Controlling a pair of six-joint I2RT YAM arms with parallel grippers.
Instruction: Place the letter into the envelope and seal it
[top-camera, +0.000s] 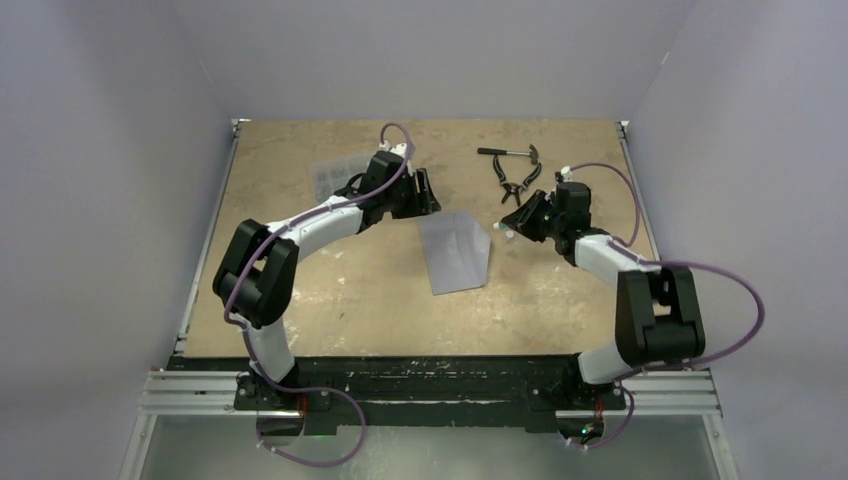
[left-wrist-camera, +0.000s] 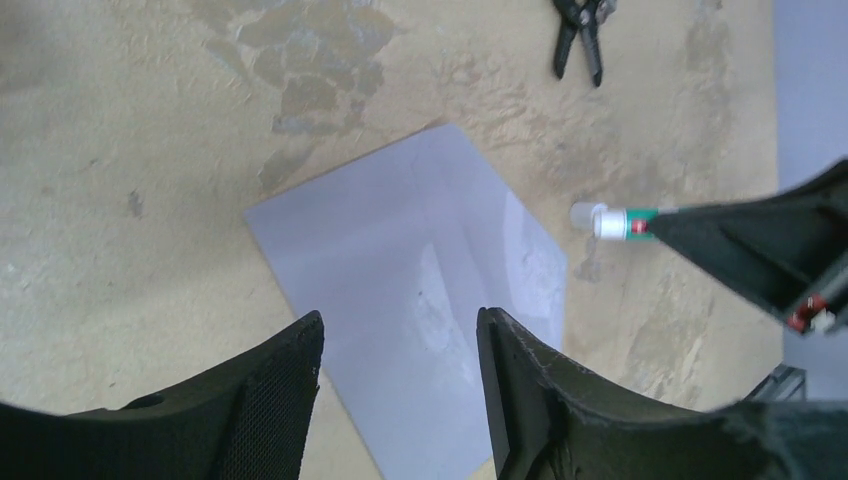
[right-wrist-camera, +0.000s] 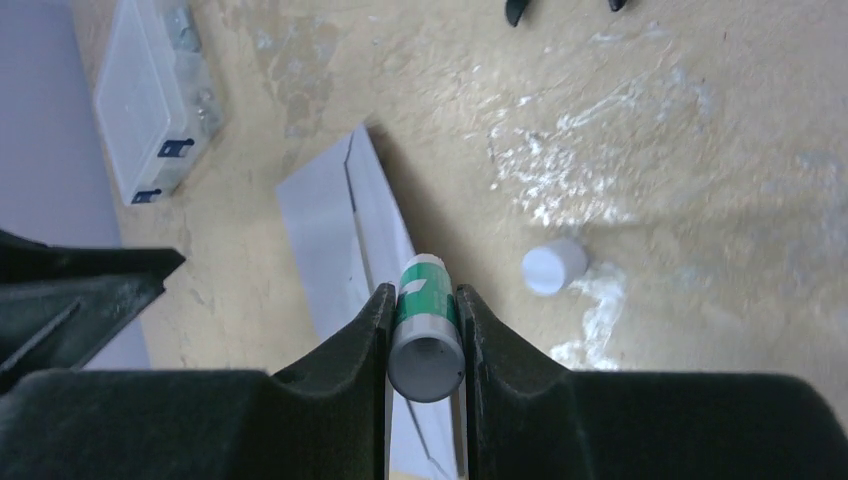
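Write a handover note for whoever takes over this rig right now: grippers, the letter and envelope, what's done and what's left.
Left gripper: open, empty, above the envelope.
Right gripper: shut on a glue stick, uncapped; its cap lies on the table.
Envelope: flat mid-table. Letter: not visible, probably inside.
Done: likely the insertion.
Left: confirm the envelope is glued and pressed shut; that cannot be told.

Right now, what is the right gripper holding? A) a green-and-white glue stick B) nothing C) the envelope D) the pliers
A: in the right wrist view the right gripper has both fingers clamped on the body of the glue stick.
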